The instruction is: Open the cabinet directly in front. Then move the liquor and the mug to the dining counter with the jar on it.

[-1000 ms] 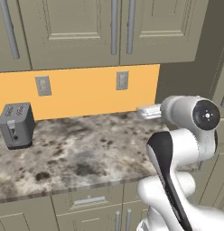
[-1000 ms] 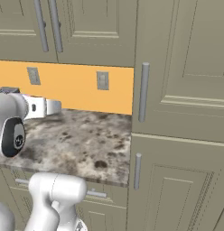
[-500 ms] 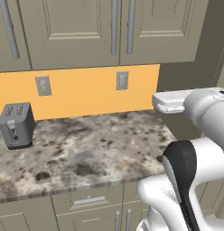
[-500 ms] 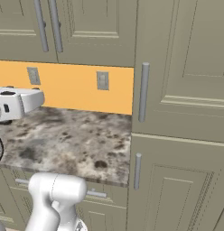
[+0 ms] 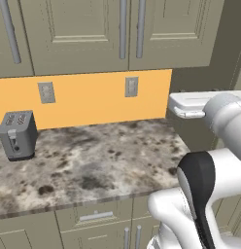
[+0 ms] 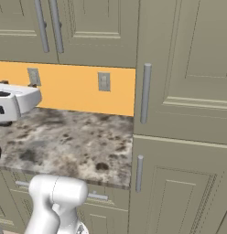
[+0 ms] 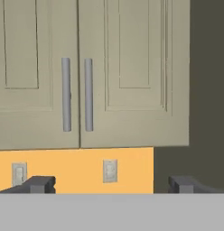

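Note:
The cabinet [image 7: 109, 67] faces me on the wall, its two panelled doors closed and flush. Its two vertical silver bar handles [image 7: 88, 94] stand side by side at the centre seam. My gripper [image 7: 111, 185] is open, with the fingertips [image 7: 39, 184] wide apart, nothing between them, and well short of the doors. In the left base view the cabinet [image 5: 127, 34] is above the orange wall and the arm's white hand [image 5: 190, 104] hovers over the worktop's right end. The liquor, the mug, the dining counter and the jar are out of view.
A grey toaster [image 5: 18, 133] stands at the left of the speckled worktop [image 5: 93, 160]. Wall sockets [image 5: 131, 86] sit in the orange backsplash. A tall pantry cabinet [image 6: 184, 91] with bar handles bounds the worktop on the right. Drawers [image 5: 93, 216] run below.
The arm's elbow has swung out to the right and the hand has shifted right, away from the backsplash. The doors stay closed and the jaws stay open.

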You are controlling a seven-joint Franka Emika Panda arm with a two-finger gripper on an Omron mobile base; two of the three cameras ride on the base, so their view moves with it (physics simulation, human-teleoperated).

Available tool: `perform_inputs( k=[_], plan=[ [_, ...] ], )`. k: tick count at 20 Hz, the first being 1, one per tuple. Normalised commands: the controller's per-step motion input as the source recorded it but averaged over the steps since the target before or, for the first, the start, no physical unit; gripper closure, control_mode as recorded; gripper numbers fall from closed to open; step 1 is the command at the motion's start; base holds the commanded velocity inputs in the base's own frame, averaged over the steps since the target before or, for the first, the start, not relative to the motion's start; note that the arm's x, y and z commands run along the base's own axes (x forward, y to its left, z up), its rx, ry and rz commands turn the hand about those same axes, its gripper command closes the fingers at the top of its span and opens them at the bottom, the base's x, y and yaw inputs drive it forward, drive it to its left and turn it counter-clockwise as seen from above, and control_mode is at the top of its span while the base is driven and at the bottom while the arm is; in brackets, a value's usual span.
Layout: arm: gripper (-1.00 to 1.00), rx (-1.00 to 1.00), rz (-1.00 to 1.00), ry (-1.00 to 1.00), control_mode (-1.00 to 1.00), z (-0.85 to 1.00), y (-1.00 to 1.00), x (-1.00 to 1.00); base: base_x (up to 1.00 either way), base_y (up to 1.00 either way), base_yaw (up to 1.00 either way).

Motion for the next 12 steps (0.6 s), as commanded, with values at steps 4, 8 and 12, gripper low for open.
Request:
perform_inputs(
  k=[4, 8, 12],
  plan=[
    [-1.00, 0.02, 0.00, -0.15, -1.00, 0.29, 0.00, 0.00, 0.00, 0.00, 0.00],
    [-1.00, 0.00, 0.00, -0.04, -1.00, 0.22, 0.00, 0.14, 0.00, 0.00, 0.00],
    [-1.00, 0.00, 0.00, -0.07, -1.00, 0.39, 0.00, 0.22, 0.00, 0.00, 0.00]
  ],
)
